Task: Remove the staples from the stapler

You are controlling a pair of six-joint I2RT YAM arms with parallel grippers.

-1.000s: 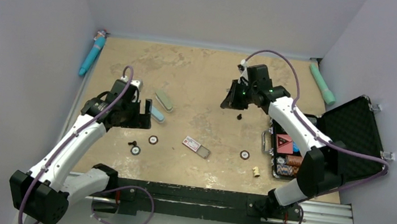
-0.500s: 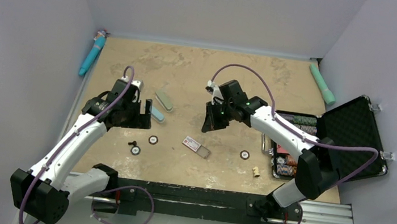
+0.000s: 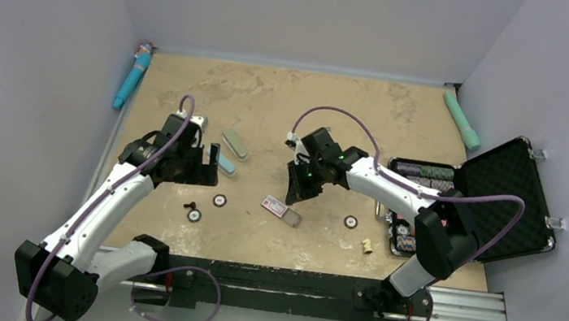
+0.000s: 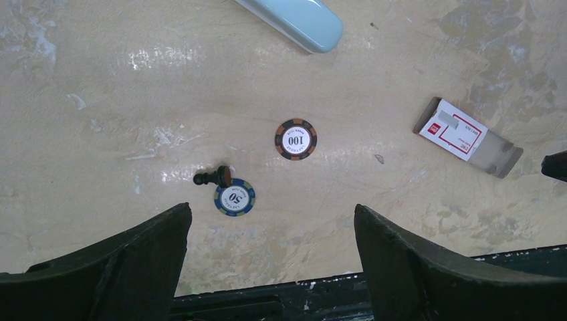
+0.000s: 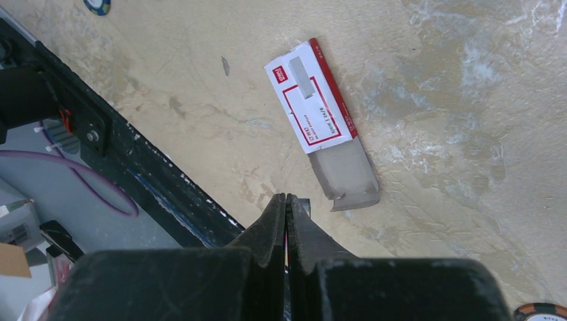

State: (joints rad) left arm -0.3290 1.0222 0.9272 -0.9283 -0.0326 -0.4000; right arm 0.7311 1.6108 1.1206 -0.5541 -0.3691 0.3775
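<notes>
The stapler shows as a light-blue body (image 3: 225, 163) with a sage-green piece (image 3: 235, 144) just behind it; its blue end also shows in the left wrist view (image 4: 294, 20). My left gripper (image 3: 208, 159) (image 4: 271, 210) is open and empty right beside the blue body. My right gripper (image 3: 293, 194) (image 5: 286, 197) is shut, low over the table just short of a red-and-white staple box (image 5: 321, 120) (image 3: 281, 209). A tiny grey metal strip, the staples (image 5: 305, 202), pokes out at its fingertips.
Poker chips lie on the table (image 4: 295, 139) (image 4: 235, 197) (image 3: 351, 222), with a black pawn (image 4: 212, 177) beside one. A cream chess piece (image 3: 367, 246) lies near front right. An open black case (image 3: 506, 200) with chips stands at right. Teal tools (image 3: 133, 76) (image 3: 462, 121) lie along both walls.
My right gripper has swung from the back right of the table toward the near left and down, ending at the staple box. The left arm has not moved.
</notes>
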